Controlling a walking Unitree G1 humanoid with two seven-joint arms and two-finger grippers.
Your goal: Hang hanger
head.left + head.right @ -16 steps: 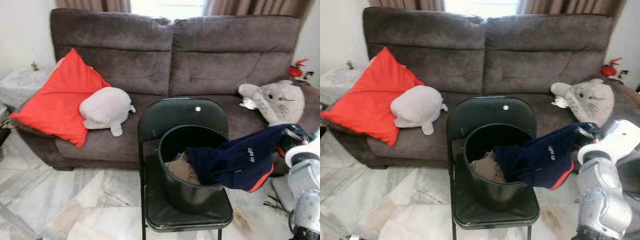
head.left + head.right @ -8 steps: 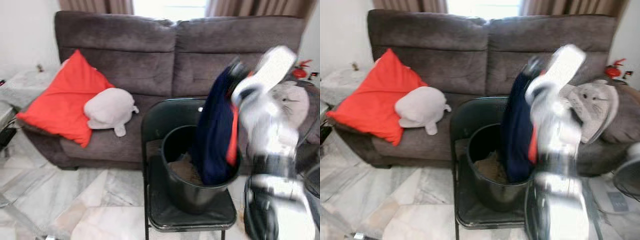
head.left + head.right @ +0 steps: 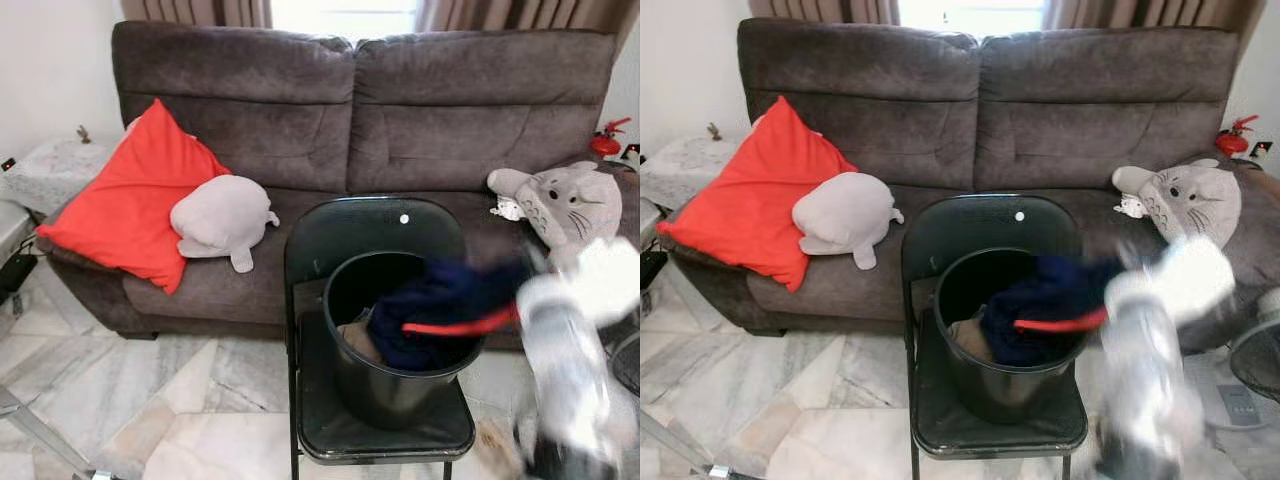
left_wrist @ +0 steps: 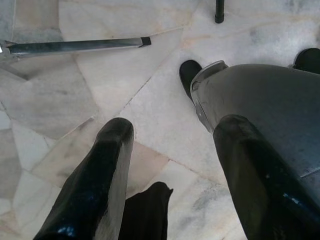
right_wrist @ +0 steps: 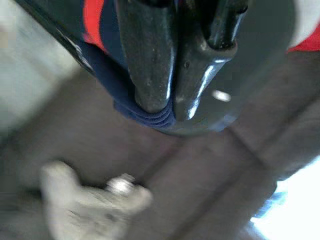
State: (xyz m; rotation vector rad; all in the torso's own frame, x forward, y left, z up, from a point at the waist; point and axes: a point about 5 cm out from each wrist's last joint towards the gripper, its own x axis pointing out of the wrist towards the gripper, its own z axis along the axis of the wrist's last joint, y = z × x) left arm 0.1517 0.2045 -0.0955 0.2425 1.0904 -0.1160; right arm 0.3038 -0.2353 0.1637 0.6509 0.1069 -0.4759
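Note:
A navy garment with red trim (image 3: 440, 300) lies bunched in a black bucket (image 3: 395, 385) and stretches over its right rim. The bucket stands on a black folding chair (image 3: 380, 430) in front of the sofa. My right arm (image 3: 565, 345), heavily blurred, reaches in from the right of the chair. In the right wrist view my right gripper (image 5: 170, 107) is shut on a fold of the navy fabric (image 5: 145, 115). Brownish cloth (image 3: 355, 340) lies deeper in the bucket. My left gripper (image 4: 175, 127) hangs open over the marble floor beside my own leg (image 4: 260, 95).
A brown sofa (image 3: 400, 110) carries a red cushion (image 3: 125, 205), a grey seal plush (image 3: 220, 215) and a grey cat-like plush (image 3: 570, 200). A metal bar (image 4: 75, 46) lies on the marble floor (image 3: 150, 390) at my left. A fan (image 3: 1255, 365) stands at the right.
Half a second ago my right arm held the garment high above the bucket. It has swung down and right, and the garment now lies across the bucket.

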